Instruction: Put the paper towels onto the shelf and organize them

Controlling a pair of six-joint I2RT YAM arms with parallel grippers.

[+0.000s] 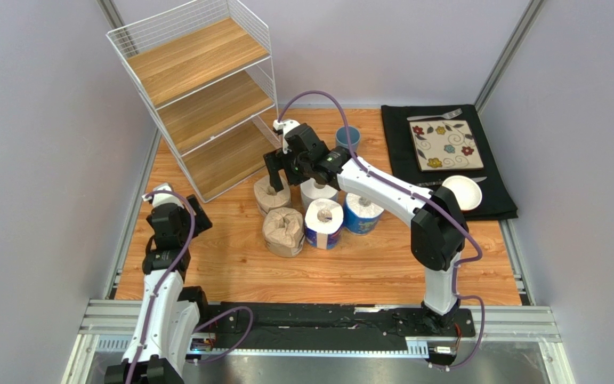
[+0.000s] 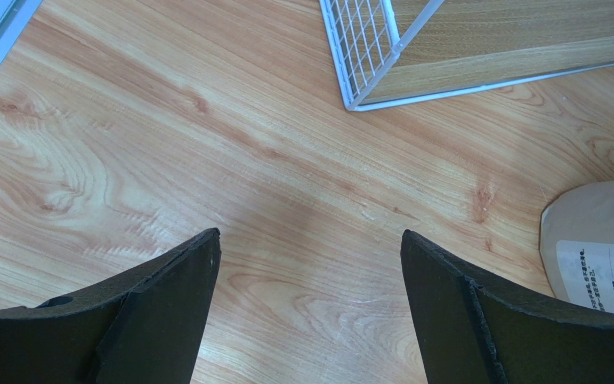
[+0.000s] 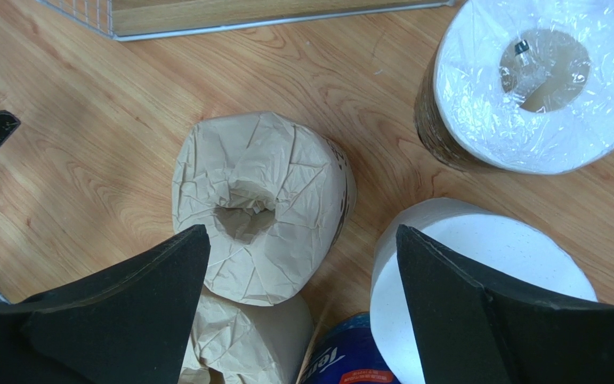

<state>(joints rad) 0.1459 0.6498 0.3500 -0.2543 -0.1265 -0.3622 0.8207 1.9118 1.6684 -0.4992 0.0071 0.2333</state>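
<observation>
Top external view: on the table (image 1: 230, 264) the shelf (image 1: 206, 96) stands far left, all three boards bare, so every roll has yet to go up. The paper towels (image 1: 318, 216) huddle mid-table, just right of it. My right gripper (image 1: 280, 172) hangs over the far-left brown roll (image 1: 271, 194), jaws wide and holding nothing. That roll lies closest to the shelf, so I reckon it's the first pick. My left gripper (image 2: 310, 240) waits near left, wide too, over bare wood. The right wrist view adds what the top hides: the crumpled roll's hollow core between my fingers, and a dark-wrapped roll (image 3: 526, 88) tucked beneath my arm.
</observation>
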